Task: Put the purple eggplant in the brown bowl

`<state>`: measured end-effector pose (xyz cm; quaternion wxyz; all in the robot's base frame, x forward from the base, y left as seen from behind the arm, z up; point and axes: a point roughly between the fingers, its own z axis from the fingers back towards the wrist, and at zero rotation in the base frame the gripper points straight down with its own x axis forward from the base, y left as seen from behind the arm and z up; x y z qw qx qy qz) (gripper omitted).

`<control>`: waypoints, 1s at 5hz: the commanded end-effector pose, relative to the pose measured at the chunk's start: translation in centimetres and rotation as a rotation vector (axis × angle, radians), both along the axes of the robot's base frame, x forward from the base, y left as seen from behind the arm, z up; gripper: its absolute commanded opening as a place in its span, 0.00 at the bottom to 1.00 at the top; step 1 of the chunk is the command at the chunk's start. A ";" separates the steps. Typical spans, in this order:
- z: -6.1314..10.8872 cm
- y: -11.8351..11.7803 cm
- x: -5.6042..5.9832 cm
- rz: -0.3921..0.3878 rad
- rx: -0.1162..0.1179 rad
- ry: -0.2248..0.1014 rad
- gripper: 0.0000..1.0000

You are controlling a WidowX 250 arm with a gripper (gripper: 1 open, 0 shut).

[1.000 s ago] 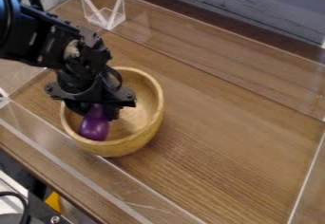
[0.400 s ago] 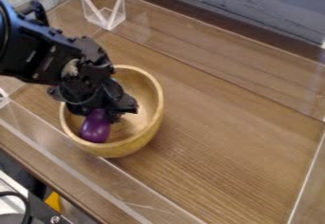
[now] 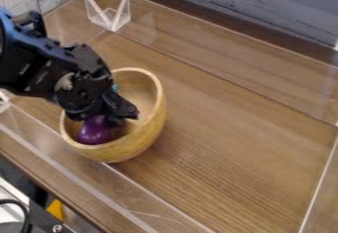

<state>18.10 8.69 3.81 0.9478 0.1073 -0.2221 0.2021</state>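
**Eggplant held low inside the bowl**

Camera view: the black gripper [image 3: 95,118] reaches steeply down into the brown bowl [image 3: 148,128], its jaws closed tight around the purple eggplant [image 3: 93,130]. The eggplant sits within the bowl's hollow, toward its left side, glossy purple showing below the gripper's body; whether it rests on the bowl's floor cannot be told, since the gripper covers its upper part. The bowl stands on the wooden table [image 3: 238,128] near the front left, and its right rim looks raised, as if the bowl were tilted. Clear acrylic walls [image 3: 251,54] enclose the table, and a small clear stand [image 3: 109,12] sits at the back left corner, well apart from the bowl
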 end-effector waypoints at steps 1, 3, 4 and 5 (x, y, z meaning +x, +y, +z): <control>-0.5 0.7 -1.1 0.027 0.020 0.019 0.00; -0.8 0.8 -1.2 0.028 0.046 0.026 1.00; -0.9 0.7 -1.1 0.029 0.056 0.031 1.00; -0.9 0.5 -1.0 0.026 0.066 0.036 1.00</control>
